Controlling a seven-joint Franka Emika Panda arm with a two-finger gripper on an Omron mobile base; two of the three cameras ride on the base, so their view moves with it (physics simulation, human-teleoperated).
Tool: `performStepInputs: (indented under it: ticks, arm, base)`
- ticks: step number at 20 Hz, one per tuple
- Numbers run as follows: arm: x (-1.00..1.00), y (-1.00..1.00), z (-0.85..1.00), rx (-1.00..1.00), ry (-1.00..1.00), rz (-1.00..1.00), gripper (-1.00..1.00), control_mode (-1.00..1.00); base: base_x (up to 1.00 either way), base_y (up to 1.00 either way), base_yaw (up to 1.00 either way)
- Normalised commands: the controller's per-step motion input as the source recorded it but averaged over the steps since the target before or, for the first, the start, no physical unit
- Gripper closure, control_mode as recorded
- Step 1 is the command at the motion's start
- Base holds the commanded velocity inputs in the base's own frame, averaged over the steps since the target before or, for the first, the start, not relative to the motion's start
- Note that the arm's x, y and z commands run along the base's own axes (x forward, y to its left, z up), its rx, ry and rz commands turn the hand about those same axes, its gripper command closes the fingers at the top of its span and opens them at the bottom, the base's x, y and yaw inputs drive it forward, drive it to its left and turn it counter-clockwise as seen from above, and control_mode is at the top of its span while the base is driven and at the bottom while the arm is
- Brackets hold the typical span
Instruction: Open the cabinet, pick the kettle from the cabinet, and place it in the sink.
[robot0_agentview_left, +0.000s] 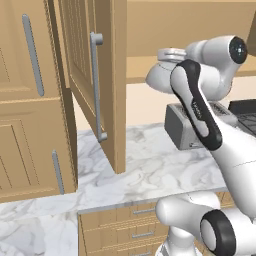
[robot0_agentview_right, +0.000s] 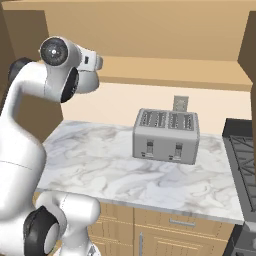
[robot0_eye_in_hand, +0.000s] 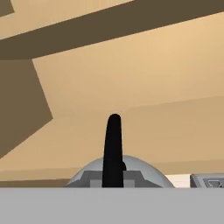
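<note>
Far left in the left base view: tall wooden cabinet (robot0_agentview_left: 30, 115) with grey bar handles, closed. Just right of it, the cabinet (robot0_agentview_left: 87, 75) door stands swung open toward the camera, its long grey bar handle (robot0_agentview_left: 96, 87) on the near edge. The door hangs over the white marble counter (robot0_agentview_left: 145, 170).

Centre: the white arm rises from the near right and reaches up toward the open cabinet space above the counter. Below the counter edge, small wooden drawers (robot0_agentview_left: 125, 225) with short handles.

Right: boxy grey toaster (robot0_agentview_right: 166, 135) on the counter against the back wall, partly hidden by the arm from the left side. Dark stove (robot0_agentview_right: 242, 160) at the far right edge.

Hand view: the kettle (robot0_eye_in_hand: 144, 173) sits directly below the hand, in front of the cabinet interior; silvery dome visible, black handle (robot0_eye_in_hand: 113, 148) rising upright in the middle. Gripper (robot0_eye_in_hand: 113, 183) is down at the handle's base, fingertips not clearly separable from the kettle top. Jaws clenched; they look closed about the kettle's handle.
</note>
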Motion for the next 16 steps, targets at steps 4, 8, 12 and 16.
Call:
performStepInputs:
  ticks: [4,8,12,16]
  arm:
    - [-0.86,-0.13,0.08,0.04,0.06,0.0,1.0,-1.0]
    - [-0.8,-0.13,0.0,0.01,0.01,0.0,1.0,-1.0]
    - [-0.63,-0.1,-0.01,0.0,0.02,0.0,1.0,-1.0]
    - [-0.51,-0.07,-0.03,0.0,0.05,0.0,1.0,-1.0]
  base:
    - [0.0,0.0,0.0]
    - [0.0,0.0,0.0]
    - [0.0,0.0,0.0]
    - [0.0,0.0,0.0]
